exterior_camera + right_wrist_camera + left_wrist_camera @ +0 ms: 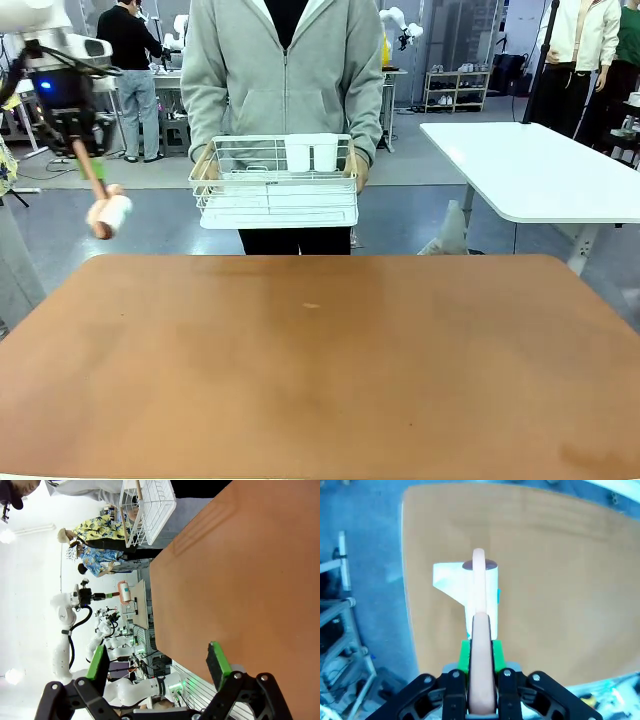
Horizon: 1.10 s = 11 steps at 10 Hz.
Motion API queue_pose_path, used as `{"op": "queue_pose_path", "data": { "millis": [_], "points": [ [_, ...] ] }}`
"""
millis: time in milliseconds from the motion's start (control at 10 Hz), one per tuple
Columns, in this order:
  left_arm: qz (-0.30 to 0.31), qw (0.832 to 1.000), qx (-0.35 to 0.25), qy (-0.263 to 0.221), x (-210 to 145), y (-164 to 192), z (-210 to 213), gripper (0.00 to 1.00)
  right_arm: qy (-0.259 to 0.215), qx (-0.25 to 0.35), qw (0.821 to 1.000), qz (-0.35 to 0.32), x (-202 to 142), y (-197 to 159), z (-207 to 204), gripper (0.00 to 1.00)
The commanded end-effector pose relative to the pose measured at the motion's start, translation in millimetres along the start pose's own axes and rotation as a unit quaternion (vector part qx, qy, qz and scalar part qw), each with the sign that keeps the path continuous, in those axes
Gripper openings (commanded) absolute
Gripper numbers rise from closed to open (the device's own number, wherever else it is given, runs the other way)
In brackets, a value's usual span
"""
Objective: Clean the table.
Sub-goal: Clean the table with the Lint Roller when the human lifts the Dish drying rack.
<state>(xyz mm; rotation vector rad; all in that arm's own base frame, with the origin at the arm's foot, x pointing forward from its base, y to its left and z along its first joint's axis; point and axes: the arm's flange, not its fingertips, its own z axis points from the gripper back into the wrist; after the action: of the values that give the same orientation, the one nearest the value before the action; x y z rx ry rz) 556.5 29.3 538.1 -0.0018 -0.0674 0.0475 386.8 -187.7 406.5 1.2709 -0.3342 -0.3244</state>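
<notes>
A person in a grey hoodie [283,70] holds a white wire dish rack [275,185] just beyond the smooth reddish-brown table [320,380], while the left gripper [480,652], raised near its far left corner, clamps the peach handle of a white-headed roller [110,213], and the right gripper [157,659] gapes wide and empty over the tabletop.
</notes>
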Motion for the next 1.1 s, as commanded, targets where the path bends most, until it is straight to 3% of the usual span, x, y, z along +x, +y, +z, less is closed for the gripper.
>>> {"op": "queue_pose_path", "data": {
  "millis": [0,300,400,1000],
  "points": [
    [0.017,0.999,0.024,-0.016,-32.5,7.2,-25.0,0.21,0.0,0.004,1.0,0.003,-0.2,2.6,0.5,1.0],
    [0.032,0.998,-0.024,-0.038,-53.5,18.3,-23.9,0.21,0.0,0.004,1.0,0.003,-0.2,2.6,0.5,1.0],
    [0.012,1.0,0.015,-0.007,-35.1,19.5,-25.3,0.21,0.0,0.004,1.0,0.003,-0.2,2.6,0.5,1.0],
    [0.012,1.0,0.015,-0.007,-35.1,19.5,-25.3,0.21,0.0,0.004,1.0,0.003,-0.2,2.6,0.5,1.0]
  ]
}}
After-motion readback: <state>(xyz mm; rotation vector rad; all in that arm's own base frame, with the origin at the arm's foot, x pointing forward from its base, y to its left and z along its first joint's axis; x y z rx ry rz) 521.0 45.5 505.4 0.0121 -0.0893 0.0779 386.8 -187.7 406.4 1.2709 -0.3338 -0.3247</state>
